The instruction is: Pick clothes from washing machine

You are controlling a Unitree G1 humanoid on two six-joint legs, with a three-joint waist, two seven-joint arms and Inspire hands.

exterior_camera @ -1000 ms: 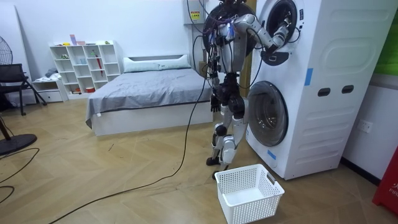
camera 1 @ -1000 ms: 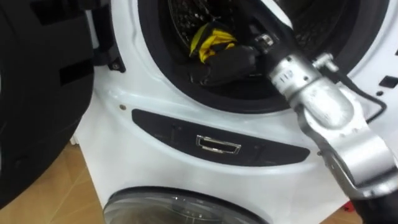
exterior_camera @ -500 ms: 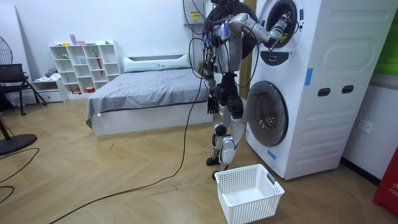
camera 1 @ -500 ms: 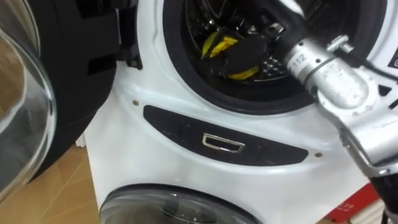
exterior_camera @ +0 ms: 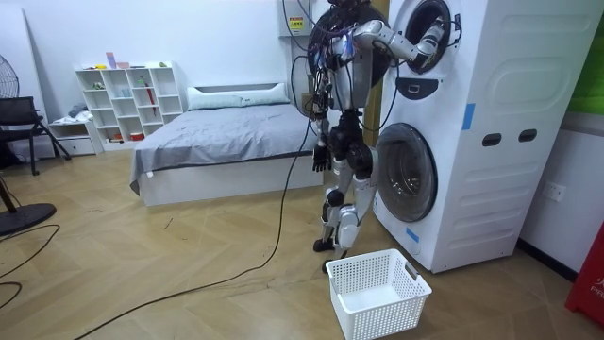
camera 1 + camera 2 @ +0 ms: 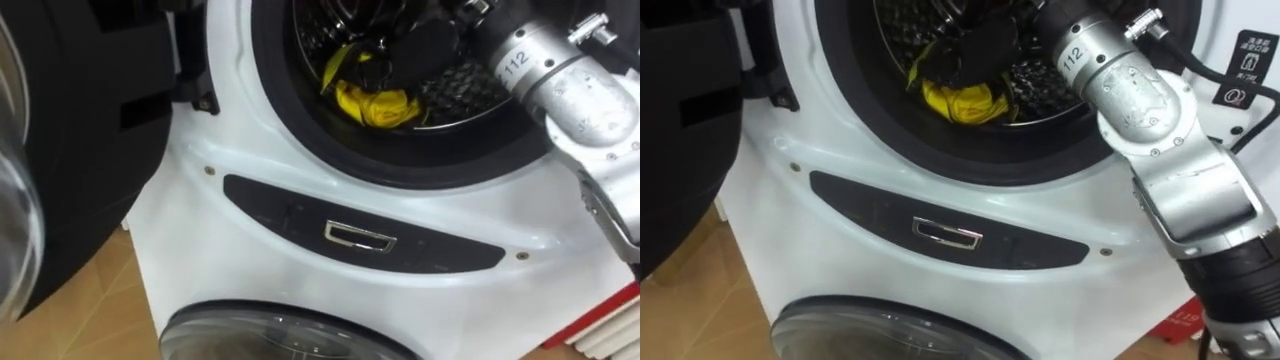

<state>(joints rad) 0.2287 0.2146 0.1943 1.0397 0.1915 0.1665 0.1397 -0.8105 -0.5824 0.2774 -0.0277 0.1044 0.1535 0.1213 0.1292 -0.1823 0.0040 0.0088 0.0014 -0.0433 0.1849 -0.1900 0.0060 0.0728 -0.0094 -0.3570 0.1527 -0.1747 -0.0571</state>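
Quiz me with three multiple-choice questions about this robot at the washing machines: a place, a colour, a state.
1. Where is the right hand? A at its side; B inside the upper drum; C overhead.
2. What colour is the cloth in that drum? A yellow; B red; C blue.
3. How is the white basket on the floor? A overturned; B full; C empty.
Answers: 1 B, its arm runs into it; 2 A, bright yellow beside the hand; 3 C, bare mesh shows inside.
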